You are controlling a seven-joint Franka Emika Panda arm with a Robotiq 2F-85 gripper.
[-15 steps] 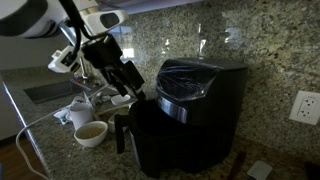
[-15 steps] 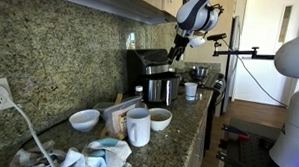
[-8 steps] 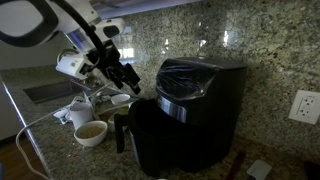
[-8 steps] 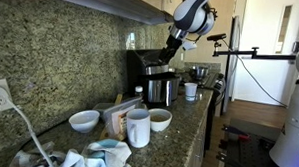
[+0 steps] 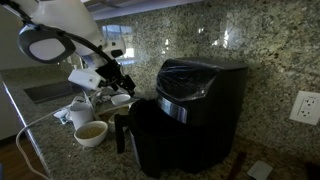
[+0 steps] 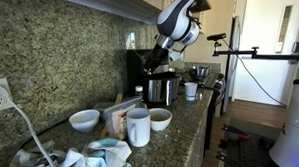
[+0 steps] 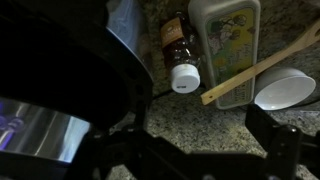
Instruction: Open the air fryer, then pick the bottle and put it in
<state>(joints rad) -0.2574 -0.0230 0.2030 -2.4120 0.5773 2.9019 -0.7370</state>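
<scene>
The black air fryer (image 5: 190, 115) stands on the granite counter with its drawer pulled out and its handle (image 5: 122, 132) facing the front; it also shows in an exterior view (image 6: 154, 81) and fills the left of the wrist view (image 7: 60, 80). The bottle (image 7: 178, 55), with a brown body and a white cap, stands on the counter just beside the fryer. My gripper (image 5: 120, 80) hovers open above the counter beside the fryer's upper front corner, holding nothing. In the wrist view its dark fingers (image 7: 285, 150) frame bare counter below the bottle.
A labelled white container (image 7: 225, 35), a wooden spoon (image 7: 265, 62) and a white bowl (image 7: 285, 90) lie close to the bottle. A white bowl of grainy tan food (image 5: 90, 133) and a white cup (image 5: 80, 113) stand in front of the fryer. More cups (image 6: 139, 127) and bowls (image 6: 85, 120) crowd the counter.
The arm has swung away from the fryer's top and down toward the counter beside it. The gripper stays open and empty.
</scene>
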